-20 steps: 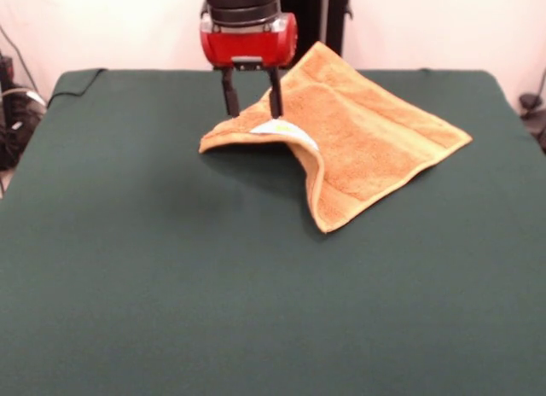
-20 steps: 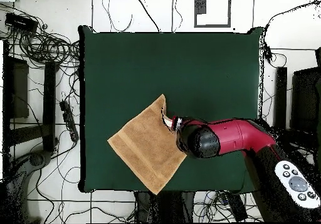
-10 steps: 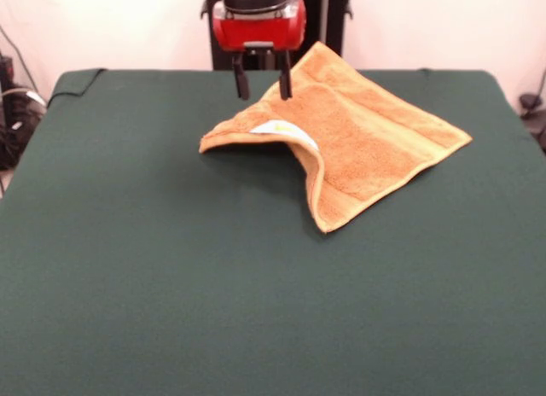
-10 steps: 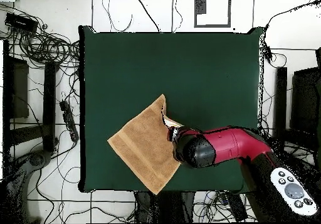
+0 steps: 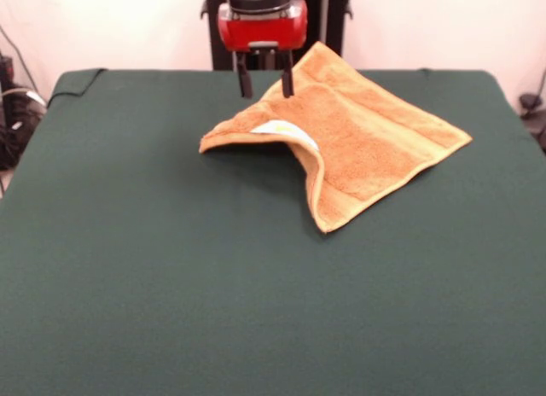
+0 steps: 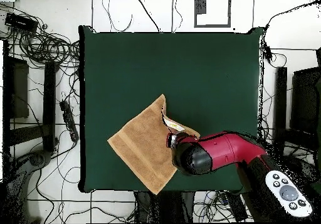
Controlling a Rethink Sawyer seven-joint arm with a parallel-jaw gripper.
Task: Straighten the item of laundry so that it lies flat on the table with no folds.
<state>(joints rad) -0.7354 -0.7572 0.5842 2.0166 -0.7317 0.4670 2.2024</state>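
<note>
Orange-tan terry towel (image 5: pixel 358 144) on dark green cloth table (image 5: pixel 171 294), one edge folded over, white label (image 5: pixel 275 127) showing; red-black gripper (image 5: pixel 265 82) above far fold, fingers apart, empty; cables (image 6: pixel 44 46) beside table

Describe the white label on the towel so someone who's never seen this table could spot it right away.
Start from the dark green table; the only thing lying on it is an orange-tan towel. One corner of the towel is folded over, forming a raised flap just below the open gripper. The label sits on that flap's edge, the only white patch on the otherwise orange cloth.
</note>
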